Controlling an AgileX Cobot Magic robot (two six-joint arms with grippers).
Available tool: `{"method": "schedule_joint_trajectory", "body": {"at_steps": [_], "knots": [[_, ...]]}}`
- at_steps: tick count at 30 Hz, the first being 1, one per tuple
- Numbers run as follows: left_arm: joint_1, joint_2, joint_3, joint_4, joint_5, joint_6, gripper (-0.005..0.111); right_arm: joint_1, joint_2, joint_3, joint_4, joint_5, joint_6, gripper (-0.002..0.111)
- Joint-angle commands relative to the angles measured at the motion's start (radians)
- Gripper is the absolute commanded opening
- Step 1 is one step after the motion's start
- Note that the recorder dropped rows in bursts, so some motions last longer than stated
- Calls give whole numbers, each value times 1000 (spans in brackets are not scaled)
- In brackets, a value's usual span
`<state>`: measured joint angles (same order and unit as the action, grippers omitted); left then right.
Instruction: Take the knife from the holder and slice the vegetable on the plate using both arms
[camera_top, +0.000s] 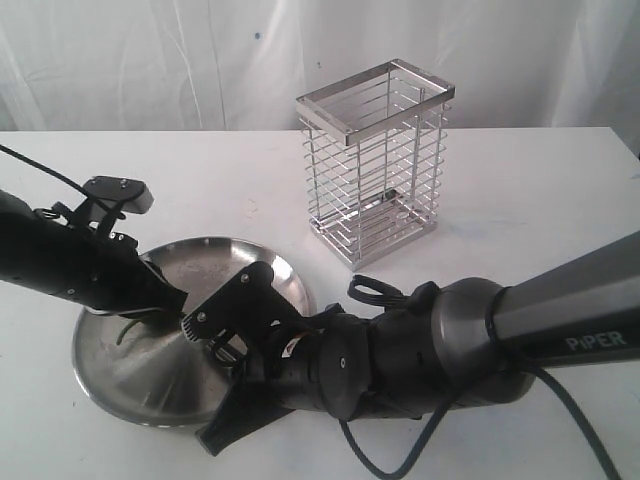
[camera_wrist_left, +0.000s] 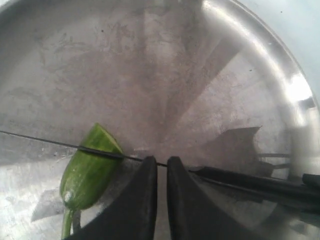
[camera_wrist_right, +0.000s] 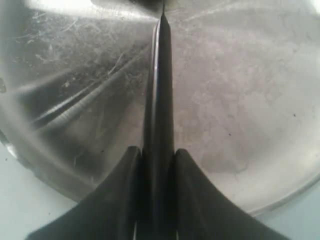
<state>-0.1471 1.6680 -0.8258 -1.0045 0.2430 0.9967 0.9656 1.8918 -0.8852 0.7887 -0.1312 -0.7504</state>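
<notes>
On the forearm of our right arm, white "PiPER" lettering (camera_top: 600, 341) is showing. Our right gripper (camera_wrist_right: 156, 165) is pinching the knife (camera_wrist_right: 161, 90) by its handle, the blade reaching out over the plate (camera_top: 265, 262) and lying across the cut end of the vegetable (camera_wrist_left: 90, 170). Our left gripper (camera_wrist_left: 161, 175) is hovering over the plate just beside the vegetable, its fingers (camera_wrist_left: 142, 200) nearly pressed together around nothing. Both arms are crowding the plate from opposite sides. Behind it, well apart, the holder (camera_top: 375, 165) is standing on the white table (camera_top: 530, 200), which is offering open room to its right.
</notes>
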Motion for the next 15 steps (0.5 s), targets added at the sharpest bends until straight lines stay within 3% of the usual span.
{"method": "schedule_joint_trajectory", "body": {"at_steps": [1,8,15], "knots": [[-17,59,-2,-27,-19,21,14,-7,-3,-3,-4,-2,-14,0],[-65,150,-4,-27,-76,52,15,-7,-3,-3,-4,3,-17,0],[-61,-26,-12,0,-123,51,15,-7,-3,-3,-4,12,-17,0]]}}
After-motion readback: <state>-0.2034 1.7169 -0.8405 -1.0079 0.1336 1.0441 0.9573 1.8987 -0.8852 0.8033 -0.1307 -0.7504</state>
